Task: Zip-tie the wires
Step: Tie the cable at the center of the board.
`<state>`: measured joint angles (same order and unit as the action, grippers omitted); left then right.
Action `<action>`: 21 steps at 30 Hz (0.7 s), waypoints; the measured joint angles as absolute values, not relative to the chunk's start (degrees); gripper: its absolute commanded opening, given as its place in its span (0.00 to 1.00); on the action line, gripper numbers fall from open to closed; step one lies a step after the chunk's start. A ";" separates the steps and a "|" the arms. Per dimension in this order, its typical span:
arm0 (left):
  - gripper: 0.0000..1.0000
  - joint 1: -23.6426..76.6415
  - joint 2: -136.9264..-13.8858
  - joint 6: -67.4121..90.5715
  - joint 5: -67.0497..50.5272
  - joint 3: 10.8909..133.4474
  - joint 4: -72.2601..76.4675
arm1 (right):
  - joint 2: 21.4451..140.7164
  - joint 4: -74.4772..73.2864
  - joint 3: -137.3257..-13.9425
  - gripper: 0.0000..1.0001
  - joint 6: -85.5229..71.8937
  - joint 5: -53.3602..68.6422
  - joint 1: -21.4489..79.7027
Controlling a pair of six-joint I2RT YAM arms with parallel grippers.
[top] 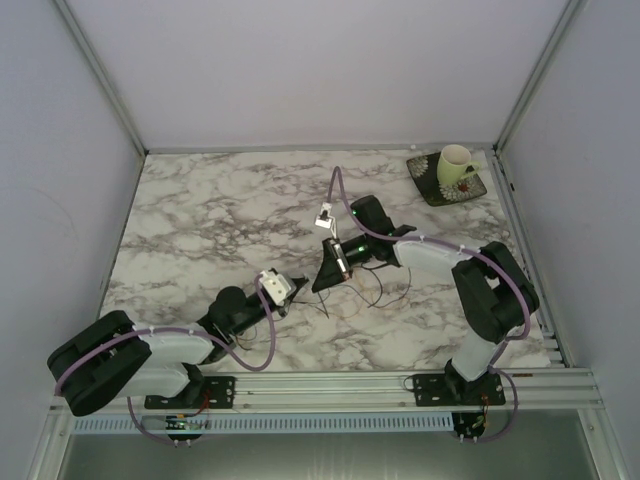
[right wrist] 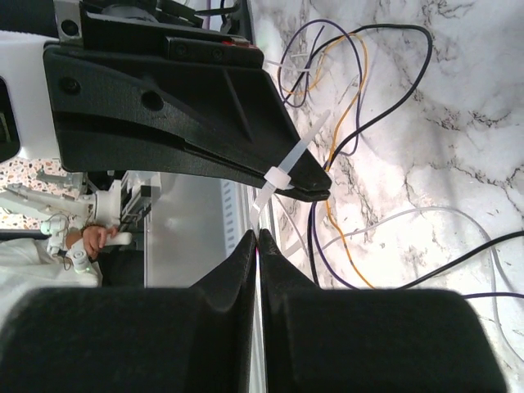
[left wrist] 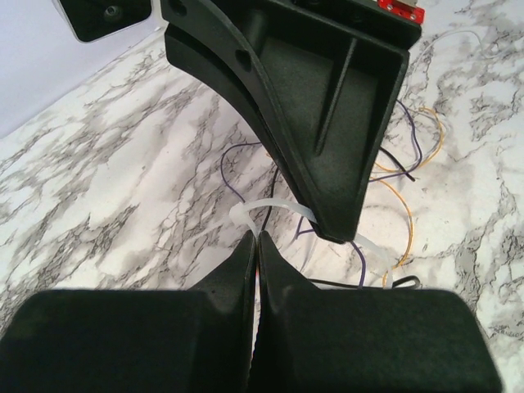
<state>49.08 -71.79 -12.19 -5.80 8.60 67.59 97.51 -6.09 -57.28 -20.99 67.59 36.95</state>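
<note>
Left gripper (left wrist: 255, 236) and right gripper (right wrist: 258, 236) both pinch the zip tie (right wrist: 278, 176)
The wires (right wrist: 354, 98) beyond the tips are limp and light; I would hold them bundled.

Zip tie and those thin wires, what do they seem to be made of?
The zip tie looks like milky, semi-translucent plastic, probably nylon, smooth with a moulded head. The wires look like thin strands in glossy plastic insulation, purple, orange and black, holding loose curls; any metal core is not visible.
</note>
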 measured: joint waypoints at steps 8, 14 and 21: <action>0.00 49.12 -71.77 -13.96 -6.17 7.94 67.42 | 97.84 -6.31 -58.19 0.00 -23.77 66.96 35.75; 0.00 49.45 -72.34 -14.57 -6.04 7.94 67.40 | 99.26 -6.74 -59.46 0.00 -24.71 67.11 35.75; 0.00 49.69 -73.52 -15.00 -4.84 7.94 67.42 | 100.55 -9.78 -59.44 0.00 -23.66 67.13 35.92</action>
